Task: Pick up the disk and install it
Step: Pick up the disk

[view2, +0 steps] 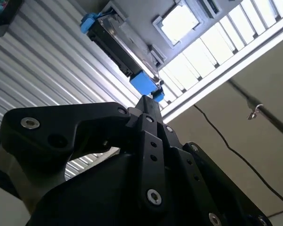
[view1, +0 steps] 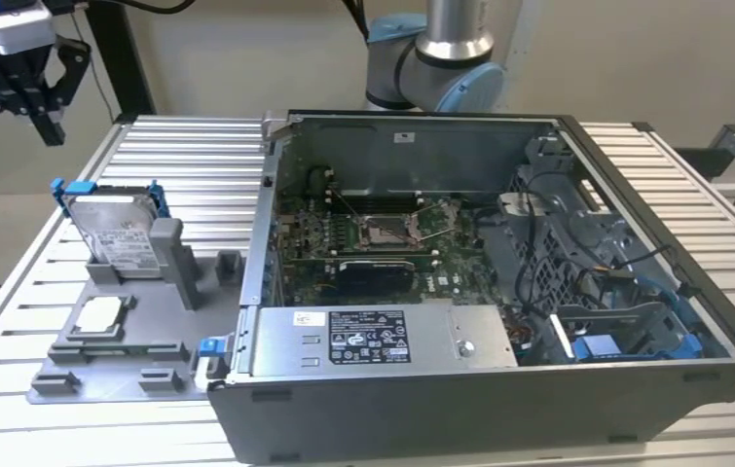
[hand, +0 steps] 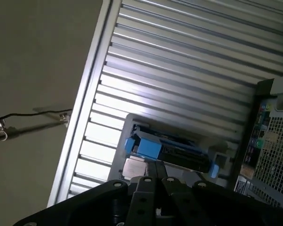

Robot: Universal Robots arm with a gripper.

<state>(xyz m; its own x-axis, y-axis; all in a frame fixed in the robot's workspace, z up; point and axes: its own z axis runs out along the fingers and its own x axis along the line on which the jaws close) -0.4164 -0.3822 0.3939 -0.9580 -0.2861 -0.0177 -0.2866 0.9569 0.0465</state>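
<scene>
Disk (view1: 114, 229) stands on edge in the grey holder (view1: 146, 326) on the counter (view1: 179, 156), long side pointing up. Gripper (view1: 51, 129) hangs high above it, well apart (jaws together, holding nothing).

The ribbed aluminium worktop (view1: 185, 156) carries an open computer case (view1: 471, 409), with a grey fixture tray (view1: 160, 336) at the case's nine o'clock.

Your exterior view looks down from above the table's (view1: 185, 146) near edge, facing the arm (view1: 452, 58) at the far edge, far enough back to take in the whole case (view1: 406, 418). Both wrist views look down past the gripper (view2: 152, 100) from well above, sharing the disk (view2: 118, 47) and the table's edge at the exterior view's left.
</scene>
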